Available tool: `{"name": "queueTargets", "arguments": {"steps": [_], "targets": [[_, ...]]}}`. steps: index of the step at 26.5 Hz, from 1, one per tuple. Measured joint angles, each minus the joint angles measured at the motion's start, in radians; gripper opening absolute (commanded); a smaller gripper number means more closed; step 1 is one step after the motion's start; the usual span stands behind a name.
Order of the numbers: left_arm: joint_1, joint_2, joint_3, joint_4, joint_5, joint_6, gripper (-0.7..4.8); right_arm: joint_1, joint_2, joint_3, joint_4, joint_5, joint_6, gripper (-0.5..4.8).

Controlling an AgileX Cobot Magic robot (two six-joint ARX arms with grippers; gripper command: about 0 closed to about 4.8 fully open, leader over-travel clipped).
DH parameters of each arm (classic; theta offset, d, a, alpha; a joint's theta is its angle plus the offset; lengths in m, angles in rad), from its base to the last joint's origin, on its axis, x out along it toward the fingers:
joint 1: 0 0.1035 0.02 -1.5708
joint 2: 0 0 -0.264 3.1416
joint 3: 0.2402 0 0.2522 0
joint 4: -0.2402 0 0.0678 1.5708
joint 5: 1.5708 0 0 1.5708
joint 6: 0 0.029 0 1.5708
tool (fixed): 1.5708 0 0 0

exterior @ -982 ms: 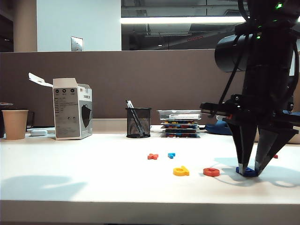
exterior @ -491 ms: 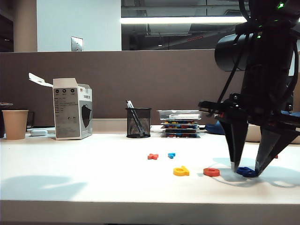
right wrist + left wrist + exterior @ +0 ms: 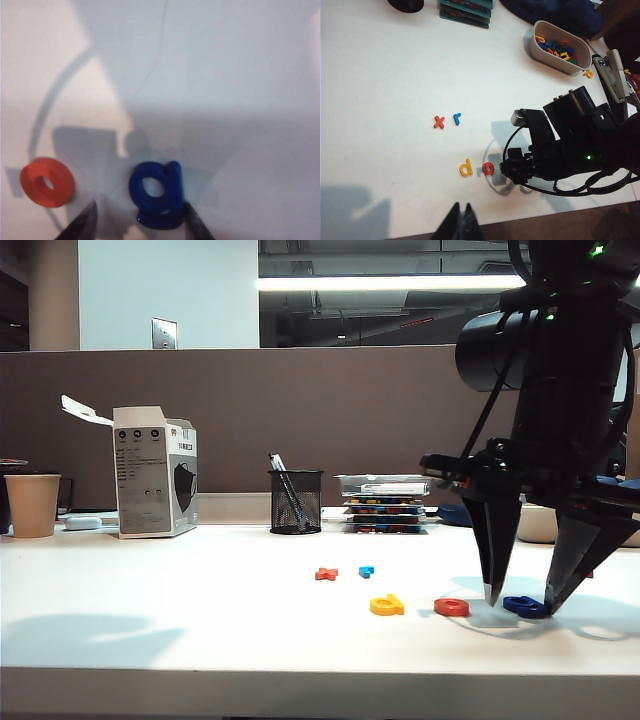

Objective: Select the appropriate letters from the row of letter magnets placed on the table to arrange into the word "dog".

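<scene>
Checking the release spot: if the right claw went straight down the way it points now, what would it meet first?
Probably the blue g: the right claw stands open astride it, fingertips almost on the table. The fingertips themselves might land on bare table either side; depth is unclear.

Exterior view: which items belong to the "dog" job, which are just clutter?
Job:
yellow d
red o
blue g, between the open right gripper's fingers
table
left gripper, idle above the table's front edge

Clutter:
orange x
light blue r
pen cup
box
paper cup
stacked trays
</scene>
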Motion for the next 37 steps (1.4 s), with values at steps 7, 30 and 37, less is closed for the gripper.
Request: {"name": "queueTargets", "arguments": {"steps": [7, 30, 37], "targets": [[0.000, 0.000, 0.000, 0.000, 0.000, 0.000, -0.06, 0.000, 0.012, 0.031, -0.032, 0.002, -0.002, 2.82], [0.000, 0.000, 0.000, 0.000, 0.000, 0.000, -0.06, -0.011, -0.066, 0.357, -0.121, 0.103, -0.193, -0.08], [0.000, 0.000, 0.000, 0.000, -0.008, 0.000, -0.06, -0.047, -0.205, 0.363, -0.097, 0.169, -0.284, -0.08]]}}
